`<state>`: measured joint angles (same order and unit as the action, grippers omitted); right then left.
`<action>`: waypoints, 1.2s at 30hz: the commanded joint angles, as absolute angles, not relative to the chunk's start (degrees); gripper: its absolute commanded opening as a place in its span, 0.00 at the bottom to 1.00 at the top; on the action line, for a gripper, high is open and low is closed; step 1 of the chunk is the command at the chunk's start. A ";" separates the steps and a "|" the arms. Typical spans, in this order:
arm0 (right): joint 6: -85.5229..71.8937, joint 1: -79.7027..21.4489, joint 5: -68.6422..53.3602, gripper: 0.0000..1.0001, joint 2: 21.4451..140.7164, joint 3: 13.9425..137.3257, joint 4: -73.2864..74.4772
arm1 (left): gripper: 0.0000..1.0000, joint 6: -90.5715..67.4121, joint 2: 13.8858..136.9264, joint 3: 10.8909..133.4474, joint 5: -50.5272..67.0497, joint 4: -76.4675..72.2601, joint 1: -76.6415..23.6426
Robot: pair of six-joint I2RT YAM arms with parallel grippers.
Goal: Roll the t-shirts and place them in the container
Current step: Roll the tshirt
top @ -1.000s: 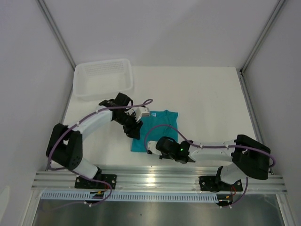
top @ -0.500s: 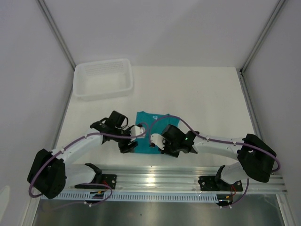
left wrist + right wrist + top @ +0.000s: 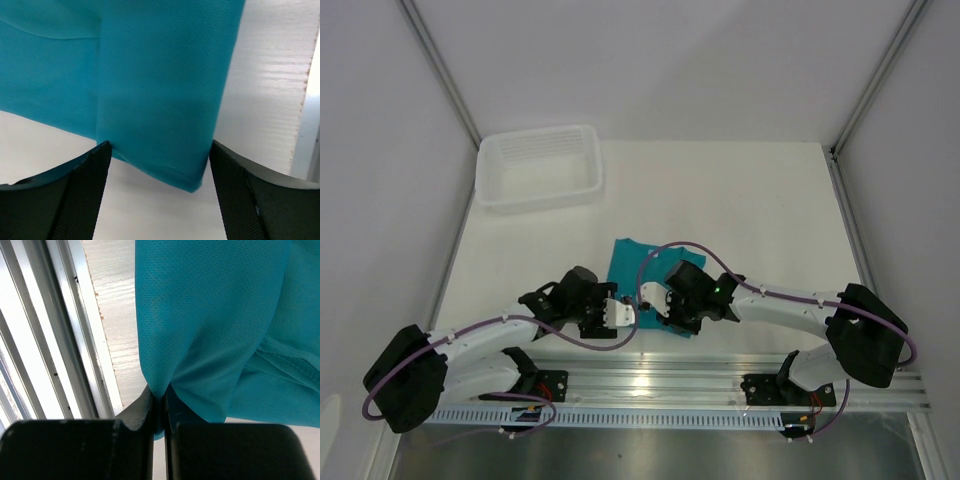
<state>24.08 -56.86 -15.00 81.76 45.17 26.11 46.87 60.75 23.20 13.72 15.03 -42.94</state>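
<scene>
The right gripper (image 3: 159,407) has its jaws pressed together on a small pinch of the teal t-shirt (image 3: 210,315), gathered at the cloth's near edge just beside the aluminium rail (image 3: 50,315). From that pinch the fabric rises in a soft fold and spreads away toward the far side.

The left gripper (image 3: 160,147) stands with its jaws spread wide. In the left wrist view the near end of a folded band of the t-shirt (image 3: 160,75) lies between the two fingers (image 3: 85,195), one at each side of the band and neither closed on it. I judge that nothing is held there.

From above, the t-shirt (image 3: 628,262) lies folded into a broad piece on the table (image 3: 760,200), its near end close to the table's near edge. Its long axis runs near to far, leaning a little right at the far end. Both grippers sit at the near end — the left gripper (image 3: 620,312) on the left, the right gripper (image 3: 655,300) just beside it. So the cloth stretches away from both sets of jaws toward the far side, and a roll would likely start at this near hem and travel along that axis. The right arm already has hold; the left would need to close first.

The white tray (image 3: 485,185) stands well apart at the far left corner — no cloth shows inside it.
</scene>
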 commanded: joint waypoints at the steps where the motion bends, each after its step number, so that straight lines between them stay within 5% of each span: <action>1: 24.43 -56.25 -16.79 0.00 81.12 47.20 26.63 | 0.81 48.52 62.13 21.09 9.41 8.97 -44.38; 4: 24.43 -55.81 -17.22 0.00 80.95 47.20 26.63 | 0.69 48.08 63.19 20.92 8.88 8.18 -44.56; 8: 24.78 -55.20 -18.54 0.00 80.77 47.81 27.24 | 0.32 47.90 62.14 21.18 9.49 10.88 -44.56; 13: 26.45 -54.84 -21.09 0.00 81.12 49.92 31.28 | 0.15 48.60 58.11 24.25 11.77 20.11 -44.56; 25: 31.29 -54.76 -35.23 0.00 85.60 54.31 42.88 | 0.24 52.03 58.89 37.00 22.14 49.01 -44.12; 36: 31.90 -50.46 -37.18 0.03 87.72 56.69 43.77 | 0.24 58.98 65.12 45.96 33.13 58.54 -37.71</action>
<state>30.76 -52.45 -35.42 87.99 53.23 42.94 55.64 63.77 42.24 27.22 55.24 -39.99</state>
